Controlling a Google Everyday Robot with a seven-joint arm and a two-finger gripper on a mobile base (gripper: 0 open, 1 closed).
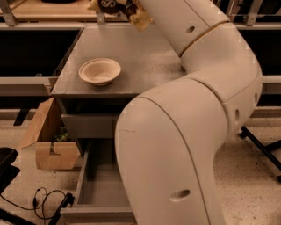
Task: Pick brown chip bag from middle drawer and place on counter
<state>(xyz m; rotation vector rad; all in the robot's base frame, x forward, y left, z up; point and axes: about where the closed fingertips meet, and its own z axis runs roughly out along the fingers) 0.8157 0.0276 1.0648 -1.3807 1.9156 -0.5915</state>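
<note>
The brown chip bag hangs at the top edge of the camera view, above the far edge of the counter; only its lower part shows. My gripper is at that top edge, shut on the bag, with its fingers mostly cut off by the frame. My white arm fills the right half of the view. The middle drawer stands pulled open below the counter. Its grey floor looks bare where it shows, and its right part is hidden behind my arm.
A cream shallow bowl sits on the counter's left side. A closed drawer front lies under the counter top. An open cardboard box and black cables are on the floor at left. A light wooden desk stands behind.
</note>
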